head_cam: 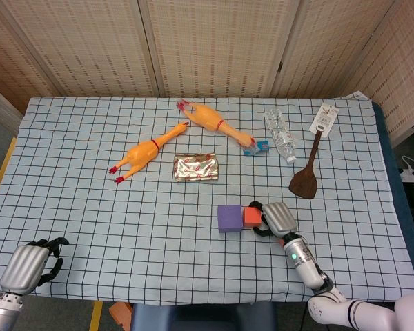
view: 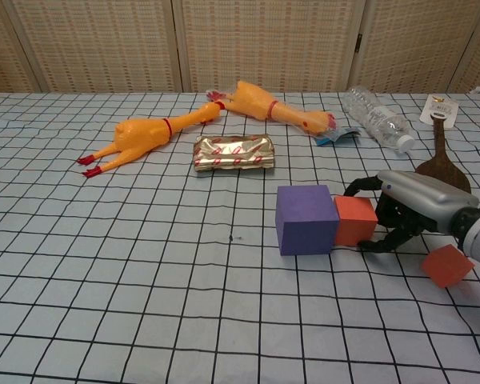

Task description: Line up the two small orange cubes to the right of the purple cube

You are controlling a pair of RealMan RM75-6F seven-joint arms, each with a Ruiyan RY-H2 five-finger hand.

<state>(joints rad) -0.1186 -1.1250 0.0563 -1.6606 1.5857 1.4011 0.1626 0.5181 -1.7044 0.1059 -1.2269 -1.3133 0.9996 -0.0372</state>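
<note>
Orange cube (view: 356, 221) touching purple cube (view: 306, 219); right hand (view: 412, 206) fingers (view: 360, 186) curled round it; labels unreadable.

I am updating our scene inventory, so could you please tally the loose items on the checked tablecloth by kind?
Foam cubes: 3 (large purple foam cube, small orange foam cube beside it, another orange cube)
Yellow rubber chickens: 2
Clear plastic bottle: 1
Shiny foil packet: 1
Dark wooden spatula: 1
Total: 8

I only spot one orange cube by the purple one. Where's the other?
In the chest view the second orange cube lies alone on the cloth, right of the right hand and nearer the camera; the head view hides it behind that arm.
</note>
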